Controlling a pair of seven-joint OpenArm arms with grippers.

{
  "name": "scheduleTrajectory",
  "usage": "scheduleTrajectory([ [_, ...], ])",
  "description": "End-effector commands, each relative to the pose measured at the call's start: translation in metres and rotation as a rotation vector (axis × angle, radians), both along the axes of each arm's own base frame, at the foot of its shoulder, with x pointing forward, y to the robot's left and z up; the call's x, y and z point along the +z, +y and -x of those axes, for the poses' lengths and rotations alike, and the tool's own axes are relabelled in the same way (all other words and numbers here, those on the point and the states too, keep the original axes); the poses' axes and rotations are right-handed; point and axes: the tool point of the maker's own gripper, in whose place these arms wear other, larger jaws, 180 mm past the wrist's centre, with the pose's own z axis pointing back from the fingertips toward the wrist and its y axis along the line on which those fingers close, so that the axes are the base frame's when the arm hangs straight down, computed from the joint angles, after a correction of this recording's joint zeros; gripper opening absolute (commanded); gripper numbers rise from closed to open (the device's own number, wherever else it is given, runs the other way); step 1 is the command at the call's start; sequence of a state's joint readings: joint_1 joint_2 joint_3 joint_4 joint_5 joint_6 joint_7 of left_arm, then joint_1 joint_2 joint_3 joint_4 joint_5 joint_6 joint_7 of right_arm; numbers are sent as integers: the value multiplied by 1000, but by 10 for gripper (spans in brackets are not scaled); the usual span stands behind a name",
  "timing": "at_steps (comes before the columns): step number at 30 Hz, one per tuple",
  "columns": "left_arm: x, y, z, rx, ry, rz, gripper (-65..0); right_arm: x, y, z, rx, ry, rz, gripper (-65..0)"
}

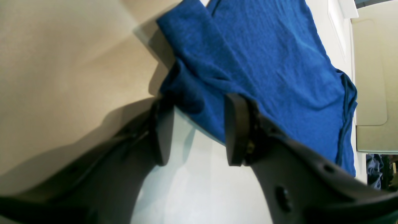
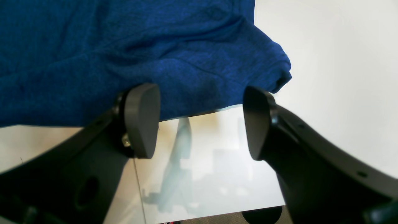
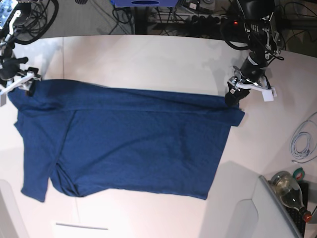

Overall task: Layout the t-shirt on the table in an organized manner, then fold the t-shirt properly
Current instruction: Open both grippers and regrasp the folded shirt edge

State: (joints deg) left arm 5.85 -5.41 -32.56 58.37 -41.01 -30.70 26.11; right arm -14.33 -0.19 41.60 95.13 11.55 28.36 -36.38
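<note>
Closest to the lens in the left wrist view: your left gripper (image 1: 199,130), jaws about half apart, one pad behind the cloth edge, the other on bare table side. Can't tell if cloth is actually pinched between them or just lying against one pad. Risk no. 1: you lift assuming a grip and the corner slides out, so that side drops and bunches.

Right wrist view: right gripper (image 2: 202,124) gaping wide, nothing betw. the pads, cloth edge just past the fingertips. If you close from here w/o pushing in, you'll likely nip only the hem or miss it.

Farther out, base view: the t-shirt (image 3: 138,144) lies spread on the table (image 3: 148,54), mostly flat, grippers at its two far corners, a folded-over band along the far edge. One sleeve is tucked and wrinkled at the near corner. Uneven pull (one side held, other not) would prob. skew the whole shirt and deepen those wrinkles.

Also: a white cable (image 3: 301,144) and a bottle (image 3: 288,191) lie off the table edge nr the left arm; swing wide and you could snag them.
</note>
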Motion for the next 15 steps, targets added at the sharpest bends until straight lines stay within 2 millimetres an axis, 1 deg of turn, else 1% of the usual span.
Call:
scheduleTrajectory([
  [1,0,4,0,-4,12,-15,-364,11,-4,-8,7,-45,14,-254],
  [3,3,4,-5,-5,2,-16,-351,11,-4,-9,7,-46,14,-254],
  [6,4,6,-8,2,-3,-16,-357,11,-4,-9,7,-48,14,-254],
  [11,-2,19,0,54,42,-31,-354,11,-4,-9,7,-46,14,-254],
  [15,0,29,2,93,36,-31,-352,11,-4,-9,7,-46,14,-254],
])
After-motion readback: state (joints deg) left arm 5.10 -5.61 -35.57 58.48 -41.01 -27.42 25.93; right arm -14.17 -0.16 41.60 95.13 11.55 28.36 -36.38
